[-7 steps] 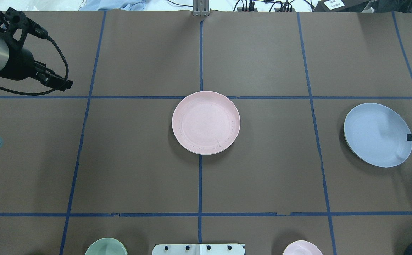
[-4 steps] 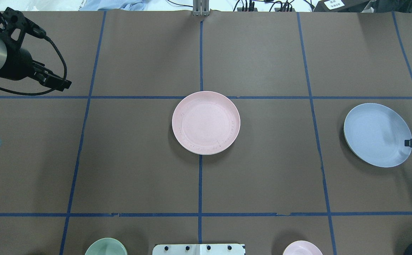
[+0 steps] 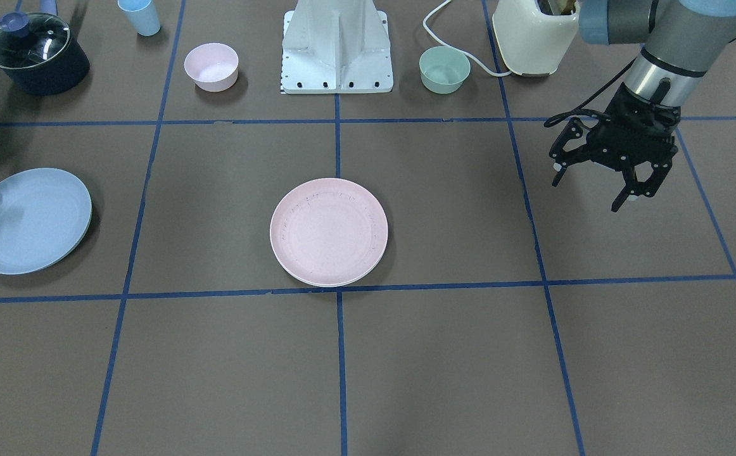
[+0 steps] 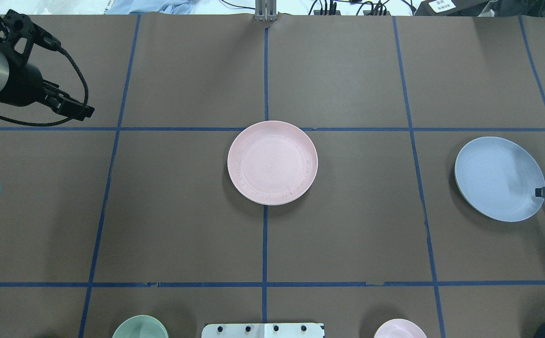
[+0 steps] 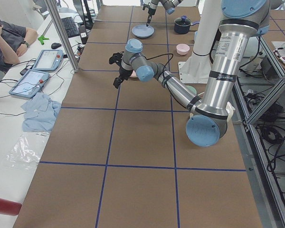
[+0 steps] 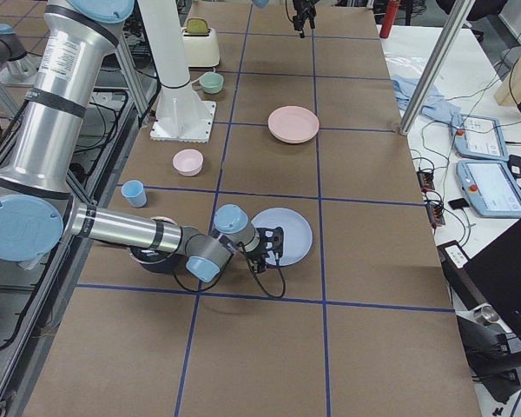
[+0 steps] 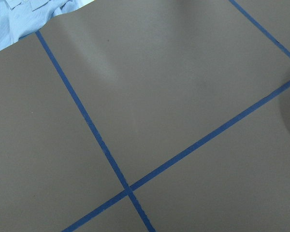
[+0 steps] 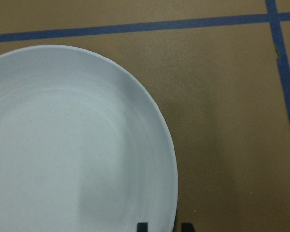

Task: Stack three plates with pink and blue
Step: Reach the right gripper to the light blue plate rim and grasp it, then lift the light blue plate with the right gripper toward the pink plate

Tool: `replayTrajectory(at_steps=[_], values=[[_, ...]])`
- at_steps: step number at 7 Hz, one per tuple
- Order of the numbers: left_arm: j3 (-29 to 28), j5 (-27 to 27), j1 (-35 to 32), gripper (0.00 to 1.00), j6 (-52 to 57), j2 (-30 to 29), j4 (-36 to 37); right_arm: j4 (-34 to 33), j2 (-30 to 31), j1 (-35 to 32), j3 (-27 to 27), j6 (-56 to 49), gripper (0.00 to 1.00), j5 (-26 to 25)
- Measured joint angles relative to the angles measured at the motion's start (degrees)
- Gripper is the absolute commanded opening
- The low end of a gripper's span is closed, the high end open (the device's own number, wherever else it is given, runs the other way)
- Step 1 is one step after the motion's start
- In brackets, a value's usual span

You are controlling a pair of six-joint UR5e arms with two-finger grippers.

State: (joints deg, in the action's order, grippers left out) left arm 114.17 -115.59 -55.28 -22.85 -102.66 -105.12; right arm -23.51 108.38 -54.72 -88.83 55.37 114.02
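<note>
The pale pink plate [image 4: 272, 162] lies at the table's middle and also shows in the front view [image 3: 329, 231]. A pale rim shows under its edge; I cannot tell whether that is the cream plate. The light blue plate [image 4: 498, 178] lies flat at the right. My right gripper [image 4: 542, 192] is at that plate's outer rim. In the right wrist view its fingertips [image 8: 142, 226] stand a little apart, one over the blue plate [image 8: 72, 145], one outside the rim. My left gripper [image 3: 586, 195] is open and empty above bare table, far from both plates.
A small pink bowl [image 3: 211, 66] and a mint green bowl [image 3: 444, 69] flank the robot base [image 3: 336, 47]. A lidded dark pot [image 3: 35, 54], a blue cup [image 3: 140, 16] and a cream appliance [image 3: 532, 35] stand along the robot's side.
My right gripper has shifted a little along the blue plate's rim toward the robot and looks narrower from above. The plates have not moved. The left arm has hardly moved.
</note>
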Motion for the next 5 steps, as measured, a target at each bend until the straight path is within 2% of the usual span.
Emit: replayTrajectory(at_steps=[3,4,5], values=[[0.00,0.01,0.00,1.00,-0.10,0.00,0.00,-0.26,-0.94,-0.03,-2.51,0.02,0.00,0.53],[0.00,-0.01,0.00,1.00,-0.18,0.00,0.00,-2.16,-2.13,-0.43,-5.57,0.08,0.00,1.66],[0.00,-0.05,-0.02,1.00,-0.31,0.00,0.00,-7.37,-4.18,-1.20,-10.27,0.64,0.00,3.47]])
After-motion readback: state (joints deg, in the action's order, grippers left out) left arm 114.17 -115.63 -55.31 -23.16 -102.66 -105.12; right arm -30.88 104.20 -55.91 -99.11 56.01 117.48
